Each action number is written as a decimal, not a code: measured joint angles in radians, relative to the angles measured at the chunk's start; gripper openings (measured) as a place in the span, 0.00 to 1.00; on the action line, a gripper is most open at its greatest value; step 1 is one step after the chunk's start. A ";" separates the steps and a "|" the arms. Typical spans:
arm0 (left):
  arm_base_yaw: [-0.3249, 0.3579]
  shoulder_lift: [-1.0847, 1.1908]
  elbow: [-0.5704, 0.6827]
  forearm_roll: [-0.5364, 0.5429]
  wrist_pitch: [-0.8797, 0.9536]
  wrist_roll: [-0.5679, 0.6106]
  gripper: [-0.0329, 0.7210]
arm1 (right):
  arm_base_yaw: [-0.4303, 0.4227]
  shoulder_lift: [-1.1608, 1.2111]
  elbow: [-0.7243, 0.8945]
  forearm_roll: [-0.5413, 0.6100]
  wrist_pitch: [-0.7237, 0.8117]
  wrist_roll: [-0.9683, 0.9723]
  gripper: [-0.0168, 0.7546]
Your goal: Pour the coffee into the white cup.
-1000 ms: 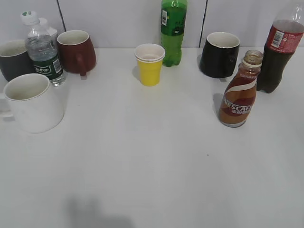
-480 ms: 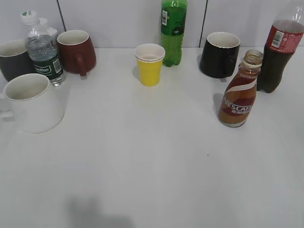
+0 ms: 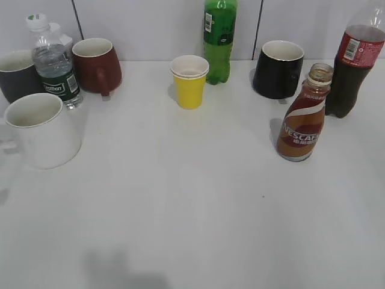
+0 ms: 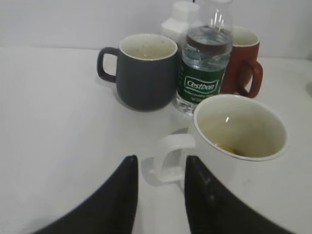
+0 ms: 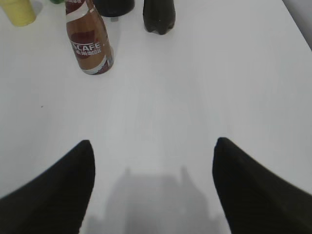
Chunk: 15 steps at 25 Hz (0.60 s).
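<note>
While the left gripper [image 4: 161, 192] hung with its jaws partly apart, the white cup [image 4: 239, 141] stood just ahead, its handle lined up with the gap, probably to be steadied. Wide apart and empty, the right gripper [image 5: 153, 183] faced the coffee [image 5: 89, 41], upright, uncapped, well ahead to its left.

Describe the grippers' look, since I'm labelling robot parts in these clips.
Only the fingers show, in the wrist views. The left gripper has two smooth, matte black fingers that curve and taper to rounded tips. The right gripper has matching black fingers. No cables, markings or arm links are visible.
</note>
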 joint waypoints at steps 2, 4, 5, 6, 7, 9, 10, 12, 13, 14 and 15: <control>-0.003 0.082 0.000 0.000 -0.044 0.000 0.38 | 0.000 0.000 0.000 0.000 0.000 0.000 0.78; -0.004 0.135 0.001 0.000 -0.082 0.000 0.38 | 0.000 0.000 0.000 0.000 0.000 0.000 0.78; -0.004 0.155 0.001 0.000 -0.101 0.000 0.38 | 0.000 0.000 0.000 0.000 0.000 0.000 0.78; -0.004 0.178 0.001 0.000 -0.124 0.000 0.38 | 0.000 0.000 0.000 0.000 0.000 0.000 0.78; -0.004 0.199 0.001 0.000 -0.144 0.000 0.38 | 0.000 0.000 0.000 0.000 0.000 0.000 0.78; -0.004 0.232 0.001 0.000 -0.168 0.000 0.38 | 0.000 0.000 0.000 0.000 0.000 0.000 0.78; -0.004 0.244 0.001 0.000 -0.174 0.000 0.38 | 0.000 0.000 0.000 0.000 0.000 0.000 0.78; -0.004 0.252 0.005 0.000 -0.190 0.000 0.38 | 0.000 0.000 0.000 0.000 0.000 0.000 0.78; -0.004 0.255 0.014 0.000 -0.216 0.000 0.38 | 0.000 0.000 0.000 0.000 0.000 0.000 0.78; -0.004 0.256 0.034 0.000 -0.256 0.000 0.38 | 0.000 0.000 0.000 0.000 0.000 0.000 0.78; -0.004 0.256 0.052 -0.002 -0.298 0.000 0.38 | 0.000 0.000 0.000 0.000 0.000 0.000 0.78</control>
